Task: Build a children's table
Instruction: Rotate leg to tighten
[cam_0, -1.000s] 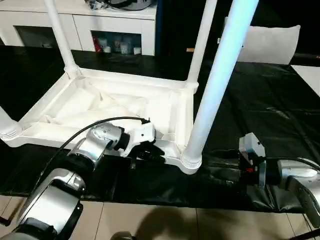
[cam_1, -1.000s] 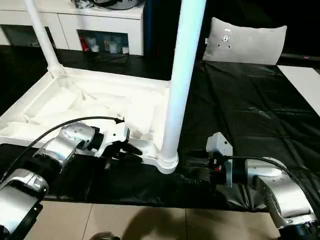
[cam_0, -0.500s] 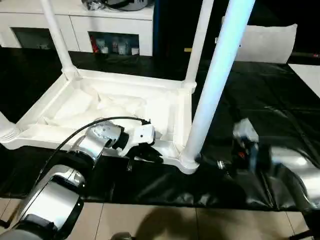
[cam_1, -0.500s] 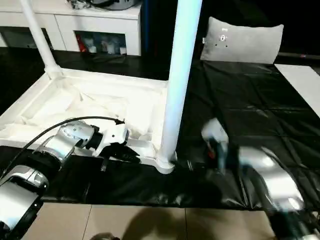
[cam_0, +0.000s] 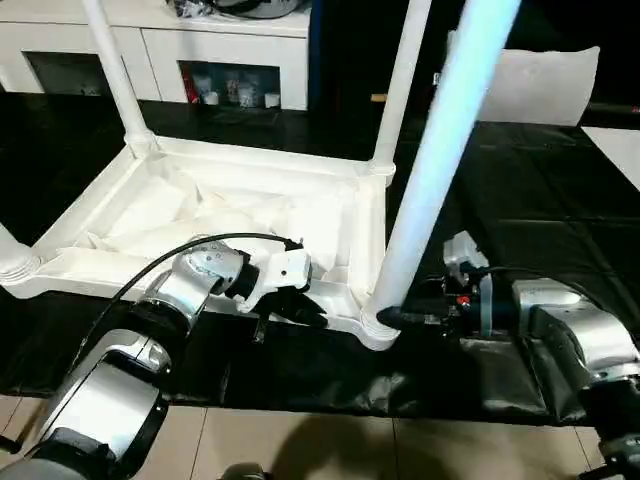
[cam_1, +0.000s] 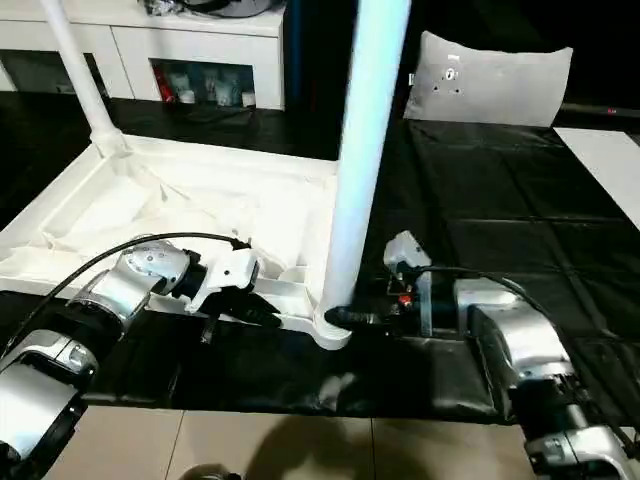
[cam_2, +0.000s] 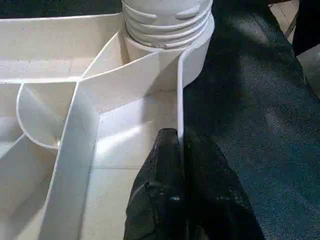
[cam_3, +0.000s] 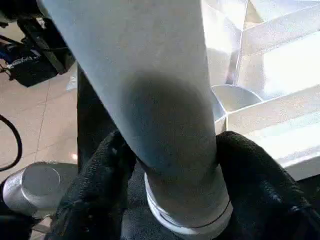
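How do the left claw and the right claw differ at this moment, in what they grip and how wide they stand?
The left claw is shut on the tabletop's thin rim; the right claw straddles the thick leg, one finger on each side. The left reaches along the tabletop's near edge; the right reaches in at the corner socket. Both have black fingers.

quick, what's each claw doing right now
Left claw: shut on the tabletop rim near the corner socket.
Right claw: one finger on each side of the near leg at its base; whether it grips cannot be told.
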